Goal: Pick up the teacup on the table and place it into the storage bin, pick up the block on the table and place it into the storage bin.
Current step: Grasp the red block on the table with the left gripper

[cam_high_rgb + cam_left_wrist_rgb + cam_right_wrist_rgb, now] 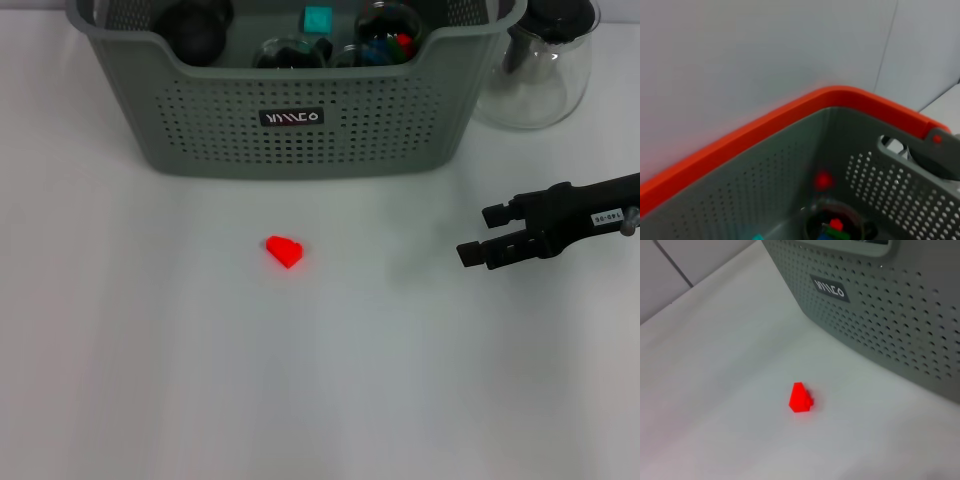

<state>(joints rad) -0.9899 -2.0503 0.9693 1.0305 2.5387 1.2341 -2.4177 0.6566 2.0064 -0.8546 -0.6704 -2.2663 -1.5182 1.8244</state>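
Since you work near to far, log first the red block (285, 251), lying loose on the white counter (150, 380), in front of the bin, for pickup. Right gripper (478, 236): released, empty, hovering well right of the block, pointed toward it. Storage bin (200, 120): behind the block, holding glassware; teacup apparently inside. Left gripper: unseen; its camera looks into the bin.

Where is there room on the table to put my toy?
Bare table lies left of and in front of the red block, and between it and the right gripper. It is crowded inside the storage bin.
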